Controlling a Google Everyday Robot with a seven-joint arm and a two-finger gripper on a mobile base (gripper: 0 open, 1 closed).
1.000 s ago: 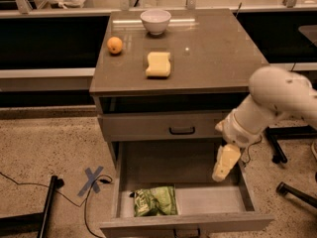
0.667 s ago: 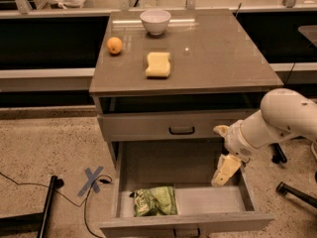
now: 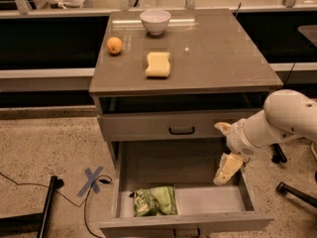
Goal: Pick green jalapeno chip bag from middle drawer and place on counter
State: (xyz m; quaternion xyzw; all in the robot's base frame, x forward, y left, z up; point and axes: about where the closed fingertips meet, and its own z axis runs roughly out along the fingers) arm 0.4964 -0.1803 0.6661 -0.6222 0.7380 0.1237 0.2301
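Your gripper (image 3: 225, 148) hangs over the right side of the drawer (image 3: 213, 200), jaws spread wide and empty; the chip bag (image 3: 155, 201) lies front-left, untouched.

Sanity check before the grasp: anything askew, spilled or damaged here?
Nothing stands out. The bag lies in the drawer, front left; the gripper hangs over its right side; nothing spilled on the counter.

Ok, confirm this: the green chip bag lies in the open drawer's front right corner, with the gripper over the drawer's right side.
No. The camera view shows the green chip bag in the front left of the open drawer; the gripper does hang over its right side.
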